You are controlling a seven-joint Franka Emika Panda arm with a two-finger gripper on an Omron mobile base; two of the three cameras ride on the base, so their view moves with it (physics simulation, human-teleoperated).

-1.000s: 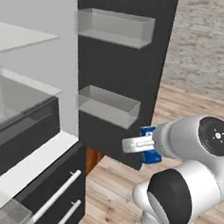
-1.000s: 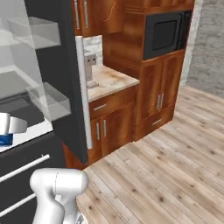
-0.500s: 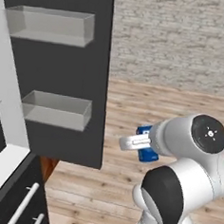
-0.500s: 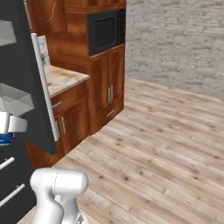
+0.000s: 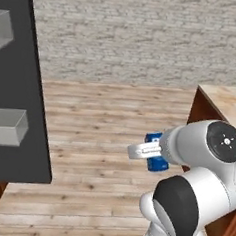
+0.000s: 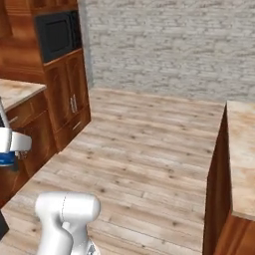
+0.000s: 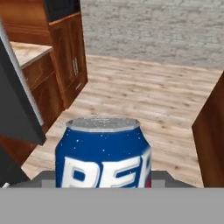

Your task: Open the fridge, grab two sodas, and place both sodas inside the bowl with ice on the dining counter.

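A blue soda can (image 7: pixel 104 153) with a silver top stands upright between the fingers of my gripper (image 5: pixel 153 154), which is shut on it. The same soda (image 6: pixel 6 159) pokes out below the white hand at the left edge of the right base view. The fridge's open dark door (image 5: pixel 20 82), with clear bins on it, is at the far left, well away from the hand. The dining counter (image 6: pixel 241 149), a beige marble slab on a brown wood base, lies to the right, also seen as dining counter (image 5: pixel 226 103). The bowl is out of view.
Wooden cabinets with a black microwave (image 6: pixel 57 35) and a wall counter (image 6: pixel 15 92) stand to the left. A grey brick wall (image 5: pixel 136 36) closes the far side. Open plank floor (image 6: pixel 144 144) stretches between the cabinets and the dining counter.
Both base views have swung right with the base: the fridge door has slid off to the left and the dining counter has come in at the right. The can stays gripped.
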